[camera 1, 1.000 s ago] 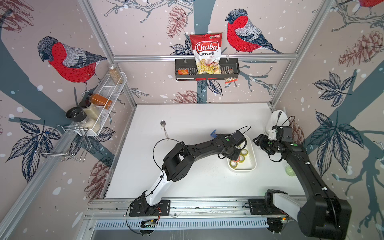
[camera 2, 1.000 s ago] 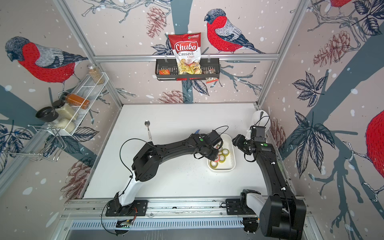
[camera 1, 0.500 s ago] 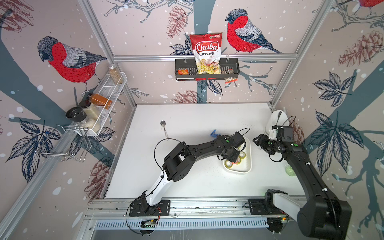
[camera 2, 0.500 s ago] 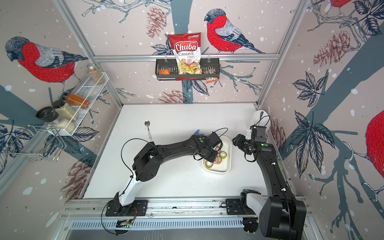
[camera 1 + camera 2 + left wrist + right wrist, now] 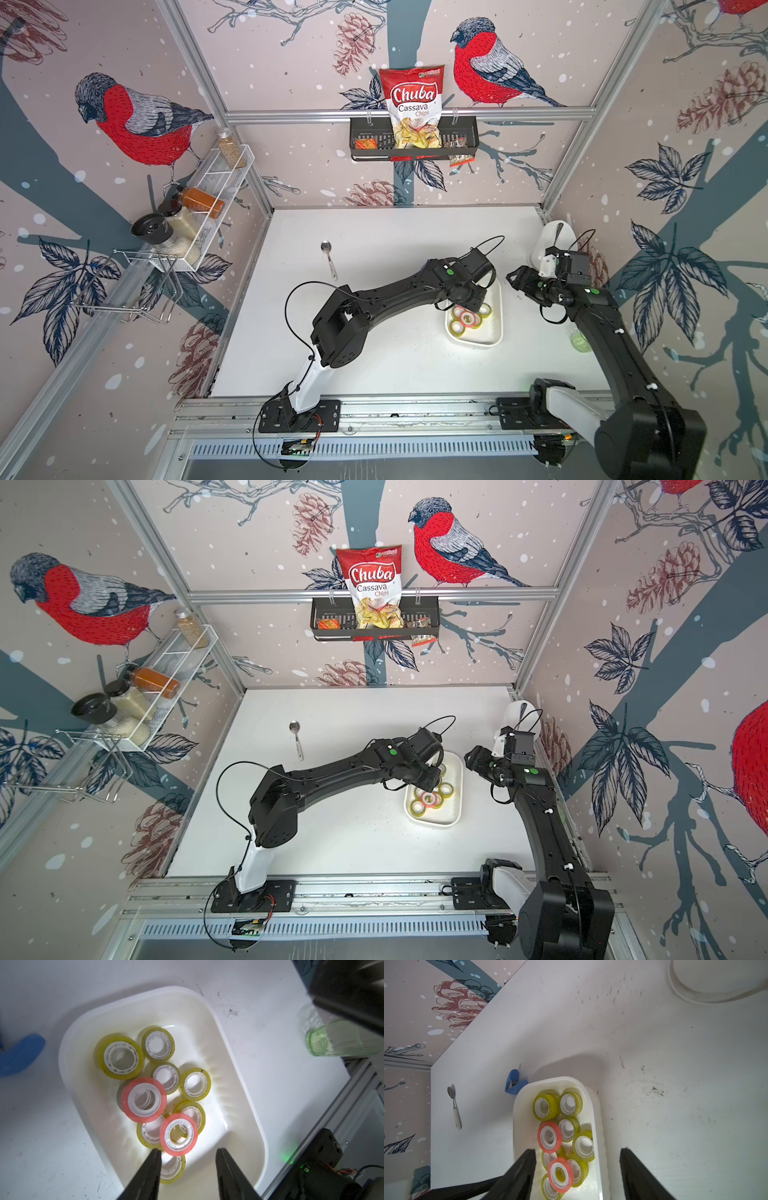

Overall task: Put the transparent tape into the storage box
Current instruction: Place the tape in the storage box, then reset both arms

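Observation:
The storage box (image 5: 478, 343) (image 5: 434, 823) is a shallow white tub on the right half of the table. Several rolls of transparent tape lie in it, most yellow-tinted (image 5: 118, 1056) (image 5: 545, 1106), two pink-tinted (image 5: 194, 1136) (image 5: 550, 1164). My left gripper (image 5: 188, 1150) (image 5: 463, 305) hangs open over the box (image 5: 193, 1022), nothing between its fingers. One pink roll leans on yellow rolls just beyond its tips. My right gripper (image 5: 577, 1149) (image 5: 513, 278) is open and empty, raised just right of the box (image 5: 525, 1118).
A blue clip (image 5: 513, 1082) (image 5: 18, 1055) lies just off the box's far left corner. A spoon (image 5: 329, 259) lies on the left part of the table. A tall white cup (image 5: 555, 241) stands at the back right and a green glass (image 5: 579, 340) at the right edge. A black basket (image 5: 465, 141) hangs on the back wall.
The left gripper has risen and the box beneath it has shifted slightly to the left. The right arm has stayed where it was.

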`<state>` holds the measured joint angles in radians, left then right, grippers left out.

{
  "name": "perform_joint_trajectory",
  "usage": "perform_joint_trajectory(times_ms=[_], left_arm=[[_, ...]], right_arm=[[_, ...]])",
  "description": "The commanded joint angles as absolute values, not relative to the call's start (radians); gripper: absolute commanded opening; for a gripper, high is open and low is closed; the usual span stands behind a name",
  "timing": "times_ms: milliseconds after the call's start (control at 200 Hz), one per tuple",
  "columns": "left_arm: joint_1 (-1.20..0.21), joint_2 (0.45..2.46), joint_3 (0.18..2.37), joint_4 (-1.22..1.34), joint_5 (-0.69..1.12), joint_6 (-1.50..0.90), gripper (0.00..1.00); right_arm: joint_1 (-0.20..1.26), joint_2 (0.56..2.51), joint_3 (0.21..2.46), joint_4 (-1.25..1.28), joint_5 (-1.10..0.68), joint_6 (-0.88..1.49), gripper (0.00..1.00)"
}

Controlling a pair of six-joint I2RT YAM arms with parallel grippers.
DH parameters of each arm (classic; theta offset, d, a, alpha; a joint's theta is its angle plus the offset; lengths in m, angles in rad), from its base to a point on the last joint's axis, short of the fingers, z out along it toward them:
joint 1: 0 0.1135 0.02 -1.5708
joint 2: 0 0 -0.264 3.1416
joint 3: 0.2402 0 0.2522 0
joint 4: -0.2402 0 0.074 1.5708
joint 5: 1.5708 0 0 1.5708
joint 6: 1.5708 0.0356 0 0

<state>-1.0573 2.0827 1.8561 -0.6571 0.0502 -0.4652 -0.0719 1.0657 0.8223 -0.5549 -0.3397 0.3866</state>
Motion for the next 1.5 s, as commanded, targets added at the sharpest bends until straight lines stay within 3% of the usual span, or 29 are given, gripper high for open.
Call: perform_joint_trajectory(times_ms=[0, 45, 140, 280, 320, 375, 390, 415, 720, 996, 1126, 1236, 1496], left_arm=[[-1.059, 2.045, 1.862, -0.636, 0.054, -0.442, 0.51], [-1.057, 2.031, 1.861, -0.635, 0.058, -0.430, 0.54], [-1.045, 2.002, 1.846, -0.638, 0.059, -0.414, 0.83], [-1.013, 1.930, 1.761, -0.603, 0.059, -0.405, 0.86], [-0.997, 1.903, 1.723, -0.578, 0.067, -0.408, 0.96], [-0.971, 1.862, 1.668, -0.547, 0.077, -0.412, 0.96], [-0.963, 1.850, 1.654, -0.538, 0.081, -0.412, 0.97], [-0.950, 1.832, 1.629, -0.525, 0.085, -0.412, 0.97], [-0.752, 1.582, 1.337, -0.413, -0.016, -0.332, 0.96], [-0.415, 1.348, 1.007, -0.169, -0.166, -0.260, 0.96], [-0.225, 1.304, 0.868, -0.028, -0.114, -0.265, 0.96], [-0.158, 1.293, 0.765, 0.085, -0.217, -0.216, 0.96], [-0.015, 1.330, 0.571, 0.396, -0.225, -0.215, 0.96]], right_arm=[[-0.065, 1.057, 0.819, -0.510, -0.314, 0.343, 0.74], [-0.063, 1.042, 0.815, -0.487, -0.291, 0.349, 0.77], [-0.061, 1.021, 0.792, -0.427, -0.272, 0.355, 0.79], [-0.057, 1.015, 0.779, -0.372, -0.267, 0.361, 0.80], [-0.055, 1.015, 0.773, -0.355, -0.267, 0.365, 0.81], [-0.052, 1.020, 0.766, -0.333, -0.267, 0.368, 0.85], [-0.051, 1.021, 0.764, -0.327, -0.269, 0.370, 0.97], [-0.049, 1.025, 0.762, -0.319, -0.268, 0.372, 1.00], [-0.038, 1.076, 0.736, -0.181, -0.203, 0.321, 1.00], [-0.034, 1.147, 0.634, 0.080, -0.128, 0.204, 1.00], [-0.041, 1.193, 0.586, 0.197, -0.079, 0.167, 1.00], [-0.040, 1.211, 0.510, 0.351, -0.059, 0.145, 1.00], [-0.063, 1.316, 0.434, 0.611, -0.023, 0.082, 1.00]])
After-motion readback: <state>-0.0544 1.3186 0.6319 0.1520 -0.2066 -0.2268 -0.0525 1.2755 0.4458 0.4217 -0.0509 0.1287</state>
